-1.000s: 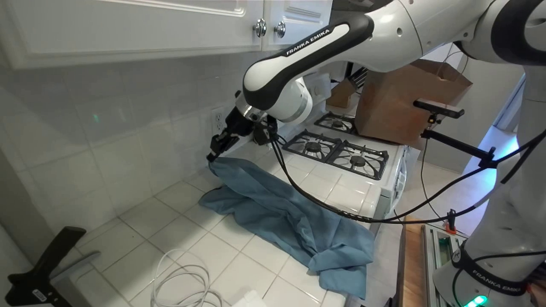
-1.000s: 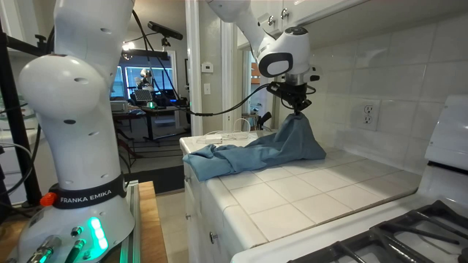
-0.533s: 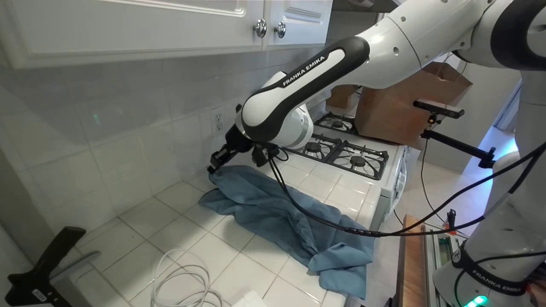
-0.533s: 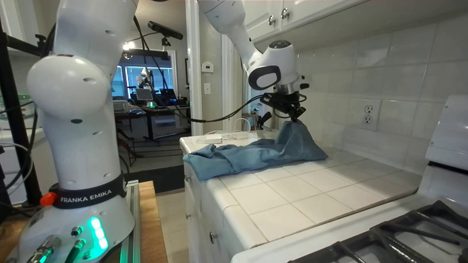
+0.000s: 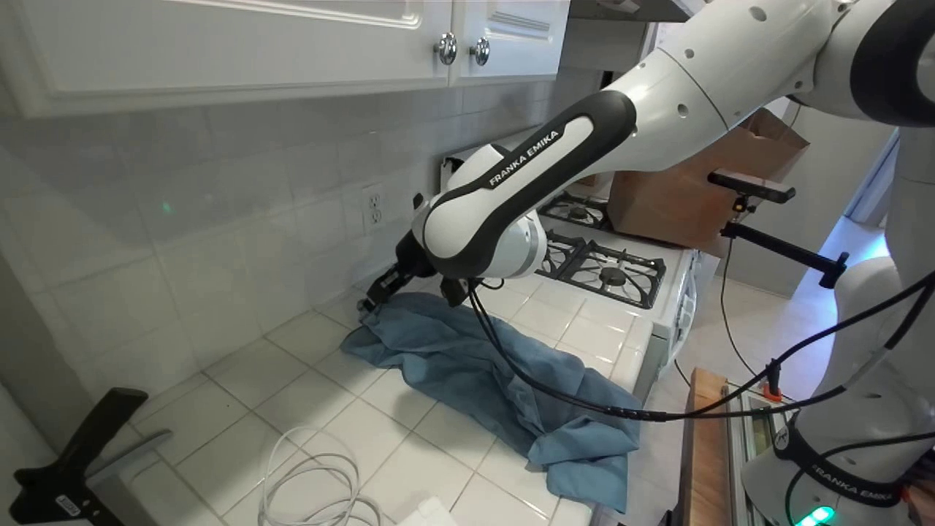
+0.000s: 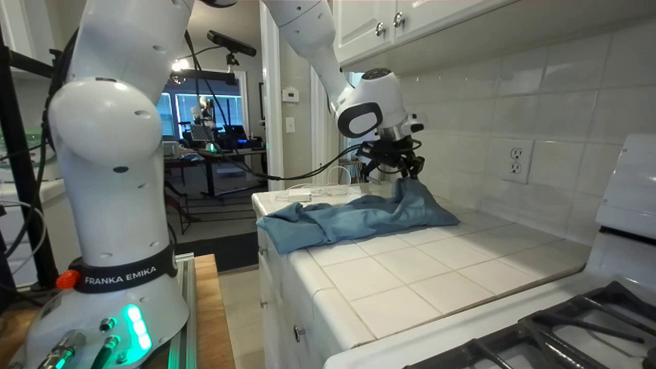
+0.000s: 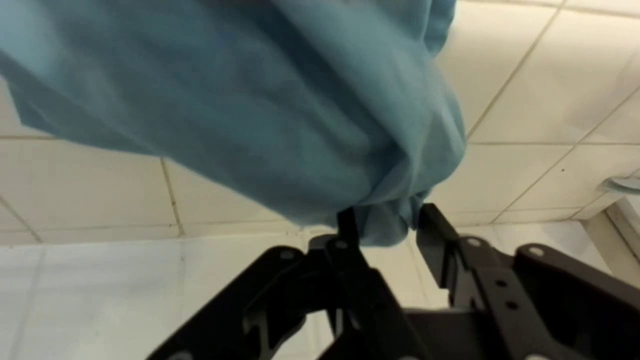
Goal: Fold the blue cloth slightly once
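Kitchen: one white tiled counter beneath white cabinets, with a tiled wall behind bearing one power outlet, and a stove adjoining. On the counter lies one blue cloth, wrinkled and bunched lengthwise; one end laps over the edge, the other stands in a low peak near the wall. One black gripper, angled down, is at that peak; its two fingers stand spread, with a tuft of the cloth between the tips. Also present: one coiled white cable.
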Controlling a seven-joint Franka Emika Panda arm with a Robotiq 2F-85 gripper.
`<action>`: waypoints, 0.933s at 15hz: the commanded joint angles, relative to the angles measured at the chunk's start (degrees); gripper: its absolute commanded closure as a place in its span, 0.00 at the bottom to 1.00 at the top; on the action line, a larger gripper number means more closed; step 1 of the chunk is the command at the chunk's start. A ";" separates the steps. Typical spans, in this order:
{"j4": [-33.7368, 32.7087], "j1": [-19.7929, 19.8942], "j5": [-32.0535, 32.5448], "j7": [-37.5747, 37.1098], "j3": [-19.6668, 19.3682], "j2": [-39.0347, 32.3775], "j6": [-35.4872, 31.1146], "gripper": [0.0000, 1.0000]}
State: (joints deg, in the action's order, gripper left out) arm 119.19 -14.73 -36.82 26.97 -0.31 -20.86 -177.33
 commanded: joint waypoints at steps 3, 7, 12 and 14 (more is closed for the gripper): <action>9.35 3.50 -2.33 5.11 3.89 10.92 -10.74 0.15; 20.93 6.04 9.66 -2.76 3.41 15.75 -18.95 0.00; 33.61 8.77 -4.36 14.78 -3.42 23.12 -17.41 0.00; 35.95 10.53 -8.84 23.97 -7.14 26.20 -16.97 0.00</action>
State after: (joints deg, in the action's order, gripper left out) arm 149.75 -5.84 -40.18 40.42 -3.57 -1.90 -197.15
